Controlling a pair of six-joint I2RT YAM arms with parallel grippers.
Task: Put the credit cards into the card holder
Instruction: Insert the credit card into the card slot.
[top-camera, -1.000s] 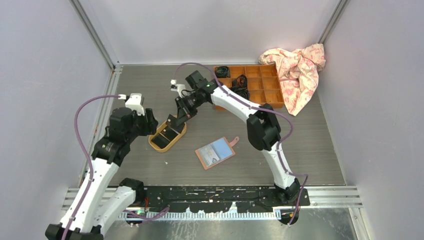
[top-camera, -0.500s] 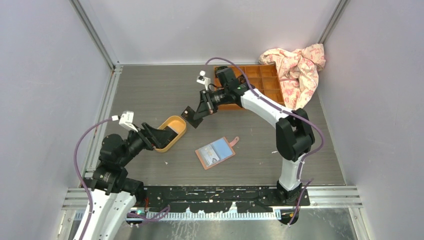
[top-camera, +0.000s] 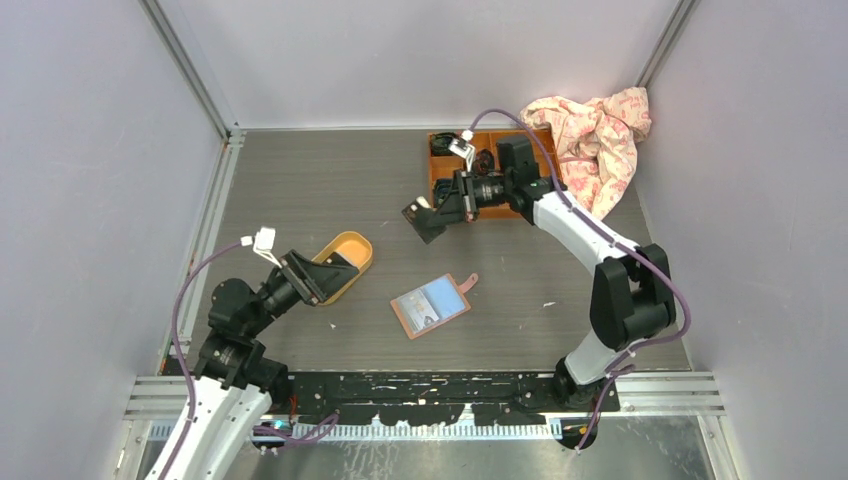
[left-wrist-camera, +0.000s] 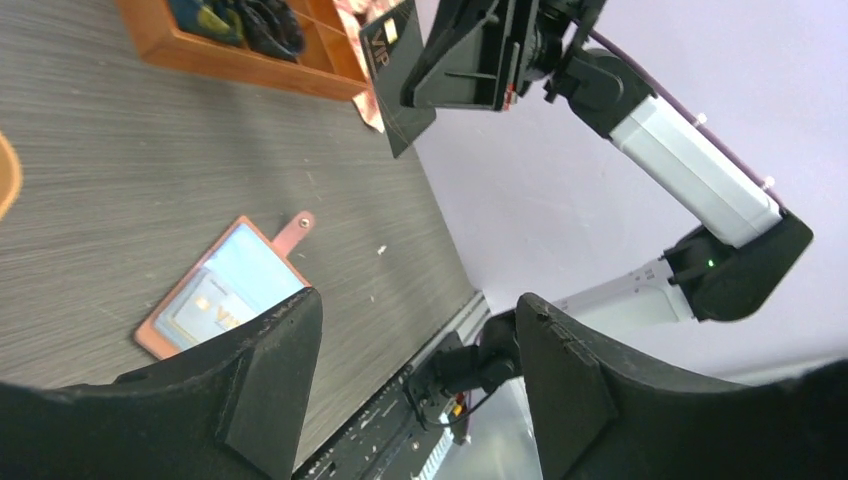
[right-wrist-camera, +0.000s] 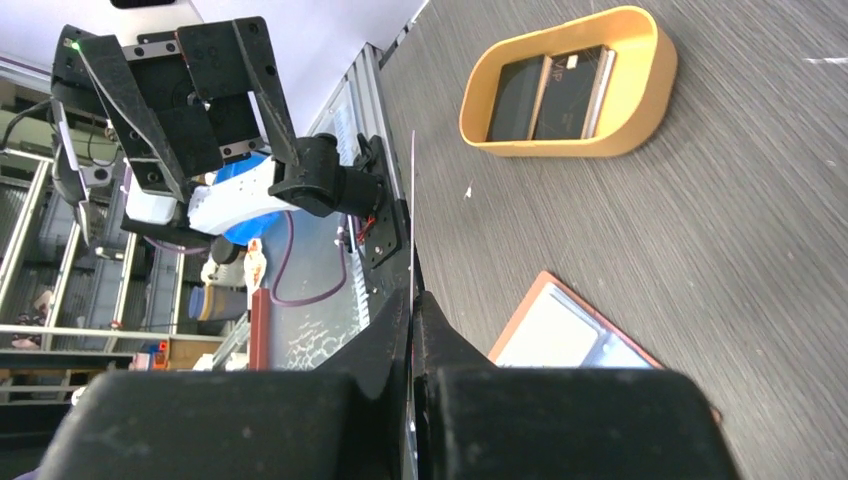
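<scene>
Your table is a grey, wood-grained board closed in by pale lilac walls on three sides (metal rails run along its left and near edges). A crumpled pink cloth spills over the far-right end of the orange wooden box.

The right gripper hangs above the board just in front of that box, jaws pinched tight on a black credit card. Two more dark cards lie in the yellow tray beside the left gripper, whose jaws are spread wide with nothing between them. The card holder lies opened flat on the board between your arms, apart from both.
</scene>
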